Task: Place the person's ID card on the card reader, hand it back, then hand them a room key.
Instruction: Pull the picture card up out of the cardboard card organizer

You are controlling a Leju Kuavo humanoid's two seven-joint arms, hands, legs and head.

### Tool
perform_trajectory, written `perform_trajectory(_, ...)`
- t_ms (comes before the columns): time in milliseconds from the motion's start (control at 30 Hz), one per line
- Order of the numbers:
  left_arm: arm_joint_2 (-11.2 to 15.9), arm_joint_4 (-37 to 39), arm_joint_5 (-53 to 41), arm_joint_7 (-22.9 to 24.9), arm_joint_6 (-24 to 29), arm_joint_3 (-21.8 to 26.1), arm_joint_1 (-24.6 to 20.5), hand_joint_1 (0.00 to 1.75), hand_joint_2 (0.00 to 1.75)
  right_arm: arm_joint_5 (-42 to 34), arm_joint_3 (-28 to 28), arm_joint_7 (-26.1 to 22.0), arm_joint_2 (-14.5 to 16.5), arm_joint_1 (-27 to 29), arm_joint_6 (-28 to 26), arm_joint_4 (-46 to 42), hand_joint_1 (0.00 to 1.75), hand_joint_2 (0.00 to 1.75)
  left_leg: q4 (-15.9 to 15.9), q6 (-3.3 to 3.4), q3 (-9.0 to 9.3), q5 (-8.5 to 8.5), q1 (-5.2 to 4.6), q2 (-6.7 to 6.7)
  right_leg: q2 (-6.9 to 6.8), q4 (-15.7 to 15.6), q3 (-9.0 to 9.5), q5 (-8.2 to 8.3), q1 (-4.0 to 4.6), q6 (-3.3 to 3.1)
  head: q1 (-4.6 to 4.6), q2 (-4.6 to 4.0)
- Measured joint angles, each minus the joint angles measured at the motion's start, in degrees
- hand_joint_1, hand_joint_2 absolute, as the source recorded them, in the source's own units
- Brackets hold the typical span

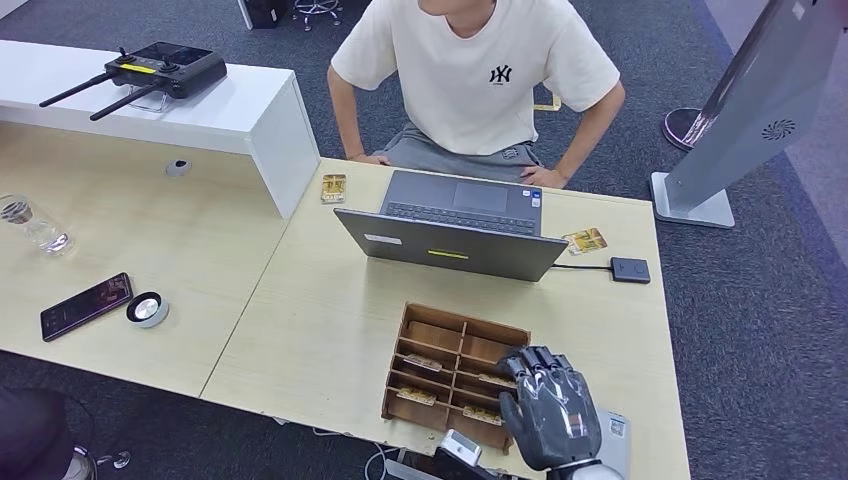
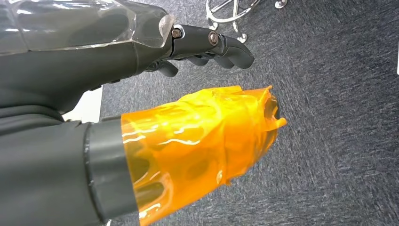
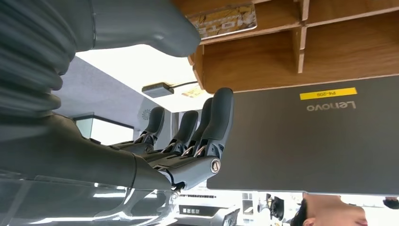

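The black card reader [image 1: 630, 269] sits on the desk to the right of the laptop, its cable running behind the lid. A yellowish card [image 1: 585, 240] lies on the desk just beside the reader, not on it. Another yellowish card [image 1: 333, 187] lies left of the laptop, near the person [image 1: 478, 75] seated across the desk. A wooden compartment tray [image 1: 440, 340] holds several key cards [image 3: 223, 21]. My right hand [image 1: 550, 405] hovers over the tray's right end, fingers [image 3: 216, 122] half curled and holding nothing. My left hand [image 2: 141, 61] hangs over the carpet, fingers apart and empty.
The open grey laptop [image 1: 455, 225] stands between the tray and the person. A phone [image 1: 86, 305], a round puck [image 1: 147, 309] and a glass bottle [image 1: 30, 222] lie on the left desk. A remote controller [image 1: 160, 70] rests on the white counter. A kiosk stand [image 1: 760, 110] rises at right.
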Motion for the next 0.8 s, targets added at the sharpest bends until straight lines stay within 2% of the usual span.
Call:
perform_trajectory(267, 0.00, 0.20, -0.54, 0.00, 0.13, 0.00, -0.25, 0.00, 0.00, 0.15, -0.42, 0.27, 0.17, -0.17, 0.11, 0.58, 0.72, 1.75, 0.00, 0.00, -0.01, 0.00, 0.00, 0.00, 0.00, 0.00, 0.00, 0.00, 0.00, 0.00, 0.01, 0.00)
perform_trajectory(600, 0.00, 0.54, -1.06, -0.08, 0.46, 0.11, -0.66, 0.00, 0.00, -0.99, -0.37, 0.23, 0.72, -0.66, 0.39, 2.19, 0.72, 1.75, 0.00, 0.00, -0.01, 0.00, 0.00, -0.01, -0.01, 0.00, 0.00, 0.00, 0.00, 0.00, -0.01, 0.00)
perform_trajectory(800, 0.00, 0.76, -1.34, -0.11, 0.65, 0.52, -1.07, 0.00, 0.00, -1.34, -0.24, 0.19, 0.99, -1.14, 0.57, 2.94, 0.78, 1.75, 0.00, 0.00, -0.01, 0.00, 0.00, -0.01, -0.01, 0.00, 0.00, 0.00, 0.00, 0.00, 0.01, 0.00)
